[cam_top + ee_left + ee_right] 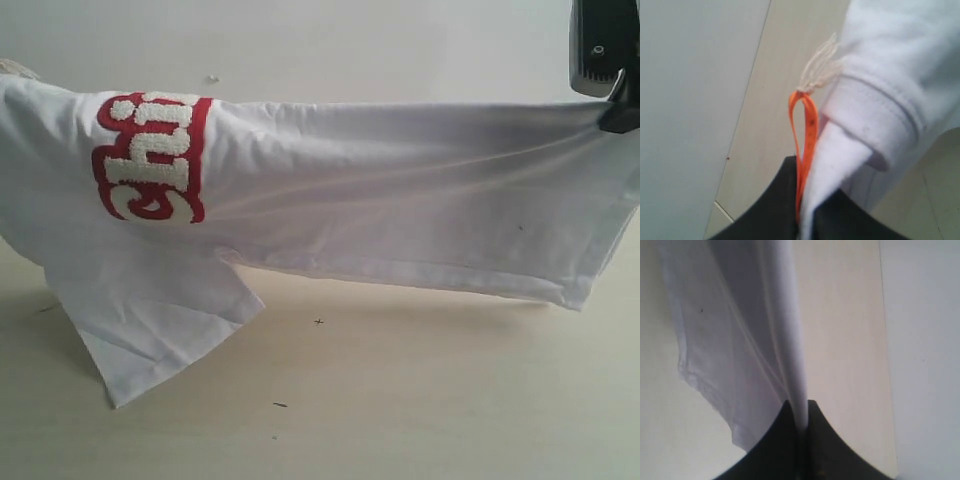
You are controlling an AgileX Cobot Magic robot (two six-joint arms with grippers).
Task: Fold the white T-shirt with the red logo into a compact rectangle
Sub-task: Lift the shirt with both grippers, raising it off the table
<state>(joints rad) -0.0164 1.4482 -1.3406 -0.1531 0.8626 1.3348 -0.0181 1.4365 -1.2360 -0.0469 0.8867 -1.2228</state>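
Observation:
The white T-shirt (400, 190) hangs stretched in the air above the light wooden table (400, 400), folded lengthwise, with one sleeve (150, 320) drooping onto the table. Part of the red logo (150, 155) shows near its left end. My right gripper (615, 105) is shut on the shirt's hem end (790, 340) at the upper right. My left gripper (805, 210) is out of the exterior view; in its wrist view it is shut on the collar fabric (875, 120) together with the orange neck tag (807, 135).
A pale wall (320, 40) rises behind the table. Small dark specks (319, 322) lie on the tabletop below the shirt.

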